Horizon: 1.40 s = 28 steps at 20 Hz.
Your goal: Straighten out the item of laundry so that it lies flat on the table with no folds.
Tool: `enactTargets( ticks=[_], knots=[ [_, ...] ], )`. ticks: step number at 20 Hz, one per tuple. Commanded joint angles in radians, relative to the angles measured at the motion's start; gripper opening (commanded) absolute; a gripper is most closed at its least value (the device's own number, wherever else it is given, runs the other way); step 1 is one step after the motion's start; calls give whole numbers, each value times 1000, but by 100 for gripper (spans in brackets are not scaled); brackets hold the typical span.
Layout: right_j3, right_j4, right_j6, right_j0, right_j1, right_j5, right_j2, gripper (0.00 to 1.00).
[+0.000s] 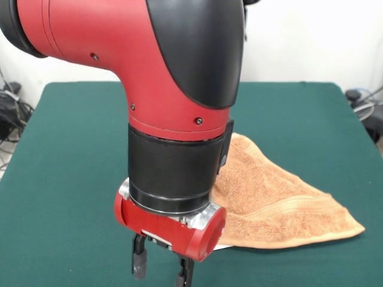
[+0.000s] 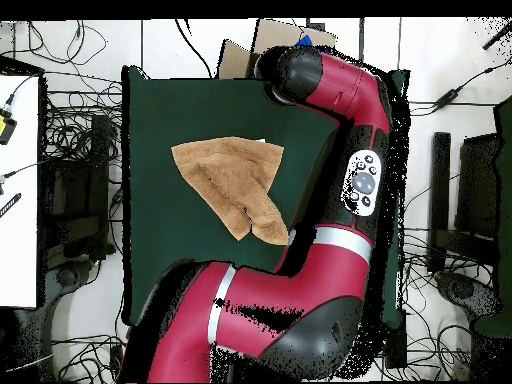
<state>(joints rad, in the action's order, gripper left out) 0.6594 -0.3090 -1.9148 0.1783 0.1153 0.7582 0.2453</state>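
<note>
One towel [image 1: 272,203] is what you have to deal with, light orange-tan terry cloth, lying on the green table [image 1: 66,155]. From your front camera it sits to the right of the arm [image 1: 173,78], folded over itself into a rough triangle, with a point reaching toward the near right and a woven stripe band running along the lower edge. Its left part is hidden behind the arm's black wrist. A small white sliver shows at the towel's near edge, just beside the red gripper housing; you cannot tell what it is.

Your gripper [image 1: 161,268] hangs low at the near side of the table, its two black fingers [image 1: 139,257] spread apart with nothing between them, the right one's tip cut off by the bottom edge.

From overhead, the towel [image 2: 232,178] lies as a folded wedge on the green cloth, narrowing toward the arm [image 2: 330,150], which curves around it and covers the gripper.
</note>
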Motion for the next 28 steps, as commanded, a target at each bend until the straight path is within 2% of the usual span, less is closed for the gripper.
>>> enactTargets(
  ticks=[1, 8, 19, 28],
  knots=[
    [225, -1, -274, -1, 18, 81, 3, 100],
    [288, -19, -285, 17, 56, 40, -13, 100],
    [501, -6, -195, 30, 167, -59, -58, 100],
    [617, -16, -198, 13, 201, -130, -84, 100]
  ],
)
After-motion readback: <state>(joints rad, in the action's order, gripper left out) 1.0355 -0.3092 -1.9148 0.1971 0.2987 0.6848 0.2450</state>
